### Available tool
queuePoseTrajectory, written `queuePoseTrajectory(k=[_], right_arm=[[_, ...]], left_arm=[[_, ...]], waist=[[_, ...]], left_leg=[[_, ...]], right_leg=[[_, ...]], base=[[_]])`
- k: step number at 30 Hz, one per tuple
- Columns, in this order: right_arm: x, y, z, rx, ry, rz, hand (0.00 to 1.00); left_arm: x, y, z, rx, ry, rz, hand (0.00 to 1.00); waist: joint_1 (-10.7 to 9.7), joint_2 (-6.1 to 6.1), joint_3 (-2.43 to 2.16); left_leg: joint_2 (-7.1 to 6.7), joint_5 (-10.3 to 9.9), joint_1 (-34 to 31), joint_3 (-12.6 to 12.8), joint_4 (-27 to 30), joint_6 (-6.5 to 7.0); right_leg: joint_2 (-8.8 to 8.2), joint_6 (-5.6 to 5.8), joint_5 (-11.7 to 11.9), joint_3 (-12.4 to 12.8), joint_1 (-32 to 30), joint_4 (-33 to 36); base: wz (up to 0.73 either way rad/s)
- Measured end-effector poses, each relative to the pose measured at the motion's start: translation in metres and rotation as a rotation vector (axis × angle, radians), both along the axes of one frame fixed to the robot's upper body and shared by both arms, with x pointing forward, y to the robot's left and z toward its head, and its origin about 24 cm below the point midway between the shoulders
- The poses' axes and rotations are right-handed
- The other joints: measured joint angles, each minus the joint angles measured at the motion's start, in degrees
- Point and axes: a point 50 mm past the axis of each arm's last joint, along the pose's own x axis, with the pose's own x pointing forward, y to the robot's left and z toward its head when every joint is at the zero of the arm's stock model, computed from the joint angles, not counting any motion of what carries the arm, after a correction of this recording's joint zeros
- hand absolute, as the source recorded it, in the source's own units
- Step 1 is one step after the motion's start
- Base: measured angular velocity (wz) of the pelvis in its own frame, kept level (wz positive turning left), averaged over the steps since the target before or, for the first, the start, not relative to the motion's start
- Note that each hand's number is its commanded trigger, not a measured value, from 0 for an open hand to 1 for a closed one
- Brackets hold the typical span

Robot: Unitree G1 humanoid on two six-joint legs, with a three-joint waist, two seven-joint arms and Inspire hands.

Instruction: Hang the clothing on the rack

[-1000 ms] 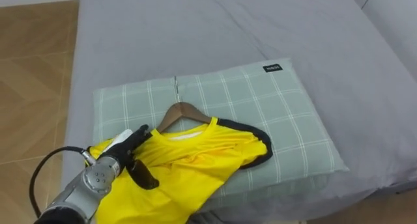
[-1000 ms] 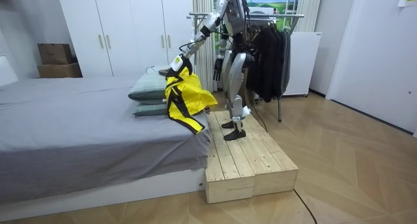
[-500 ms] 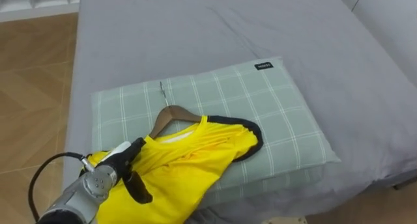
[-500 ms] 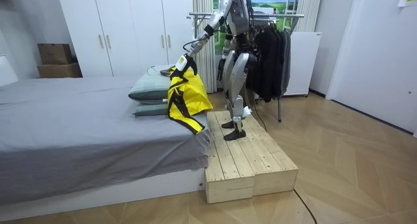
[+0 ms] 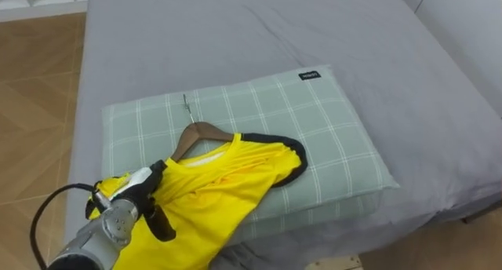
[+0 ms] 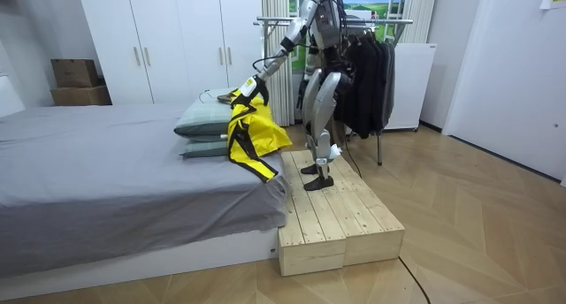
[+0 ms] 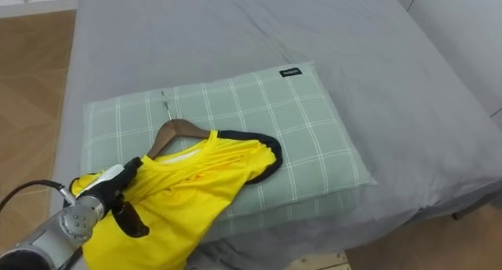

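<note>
A yellow shirt (image 5: 212,195) with dark trim along its sleeves lies on a wooden hanger (image 5: 198,133), partly on a green checked pillow (image 5: 321,136) at the bed's edge. The hanger's metal hook (image 5: 187,105) rests on the pillow. My left hand (image 5: 140,193) is open on the shirt's near shoulder, at the hanger's end. In the room view the shirt (image 6: 252,132) drapes down over the side of the bed. My right hand (image 6: 302,85) hangs by my body.
I stand on a wooden platform (image 6: 336,216) beside the grey bed (image 5: 314,34). Behind me is a clothes rail (image 6: 380,23) with dark garments (image 6: 367,70). White wardrobes (image 6: 168,39) line the far wall. Wooden floor (image 5: 31,105) lies left of the bed.
In the room view my left hand has moved a little to the right. The eye view has shifted, so the pillow shows more to the left.
</note>
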Motion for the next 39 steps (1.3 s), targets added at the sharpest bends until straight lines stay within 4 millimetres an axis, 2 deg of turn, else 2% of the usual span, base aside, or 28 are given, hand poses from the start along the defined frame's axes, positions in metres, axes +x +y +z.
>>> queuePoseTrajectory(k=[9,12,19,24,25,26,27,28,32,35,39], right_arm=[[0.005,0.012,-0.001,-0.020,-0.009,-0.001,0.00],[0.005,0.016,-0.002,-0.023,-0.019,-0.003,0.00],[0.008,0.020,0.000,-0.027,-0.054,-0.006,0.00],[0.017,0.027,0.004,-0.027,-0.102,0.010,0.00],[0.019,0.028,0.005,-0.027,-0.111,0.015,0.00],[0.020,0.029,0.005,-0.028,-0.115,0.015,0.00],[0.020,0.030,0.005,-0.028,-0.117,0.015,0.00],[0.021,0.031,0.006,-0.026,-0.121,0.015,0.00],[0.022,0.033,0.006,-0.020,-0.127,0.016,0.00],[0.022,0.033,0.006,-0.021,-0.127,0.009,0.00],[0.022,0.033,0.006,-0.022,-0.129,0.008,0.00]], left_arm=[[-0.003,0.004,-0.002,0.036,-0.110,0.097,0.00],[-0.002,0.006,0.002,0.044,-0.173,0.137,0.00],[0.003,0.012,0.015,0.039,-0.307,0.236,0.00],[0.007,0.013,0.024,0.041,-0.391,0.280,0.00],[0.008,0.014,0.025,0.040,-0.408,0.291,0.24],[0.009,0.014,0.027,0.039,-0.424,0.299,0.33],[0.009,0.014,0.028,0.040,-0.431,0.302,0.71],[0.010,0.014,0.031,0.040,-0.444,0.309,1.00],[0.012,0.015,0.034,0.044,-0.467,0.324,1.00],[0.012,0.017,0.036,0.047,-0.489,0.345,1.00],[0.013,0.021,0.042,0.038,-0.529,0.390,1.00]], waist=[[-0.3,-0.82,0.22],[-0.5,-1.06,0.16],[-0.8,-1.12,0.16],[-0.8,-1.38,0.32],[-0.7,-1.44,0.38],[-0.8,-1.55,0.42],[-0.8,-1.56,0.45],[-0.8,-1.55,0.49],[-0.8,-1.22,0.76],[-0.8,-0.94,1.08],[-0.8,-0.81,1.15]], left_leg=[[0.45,0.0,-2.1,0.7,0.6,-0.01],[0.85,0.0,-4.0,0.8,1.5,-0.04],[1.45,0.0,-7.0,0.6,3.0,-0.12],[1.74,-0.1,-9.8,0.7,4.9,-0.23],[1.94,-0.1,-10.6,0.7,5.5,-0.25],[2.01,-0.2,-11.4,0.6,6.2,-0.34],[2.05,-0.2,-11.7,0.5,6.5,-0.37],[2.13,-0.2,-12.3,0.5,6.9,-0.37],[2.96,-0.4,-13.9,0.4,8.2,-0.47],[3.03,-0.4,-14.3,0.5,8.4,-0.47],[3.09,-0.4,-14.4,0.5,8.4,-0.49]], right_leg=[[0.25,-0.22,-0.1,1.0,-2.9,1.6],[0.85,-0.46,0.1,1.1,-4.7,2.1],[0.96,-0.83,0.3,1.0,-7.5,2.6],[0.92,-1.19,0.0,1.0,-10.3,4.6],[1.03,-1.25,0.0,0.9,-11.0,5.0],[1.03,-1.36,-0.2,0.9,-11.7,5.7],[1.04,-1.38,-0.2,0.9,-12.0,6.0],[1.05,-1.43,-0.2,0.9,-12.7,6.5],[1.55,-1.74,-0.1,0.5,-13.8,7.1],[1.55,-1.82,0.0,0.6,-14.4,7.6],[1.55,-1.96,0.1,0.5,-14.6,7.7]], base=[[-0.05],[-0.02],[0.00],[0.00],[0.00],[0.00],[0.00],[0.00],[-0.04],[0.00],[0.00]])
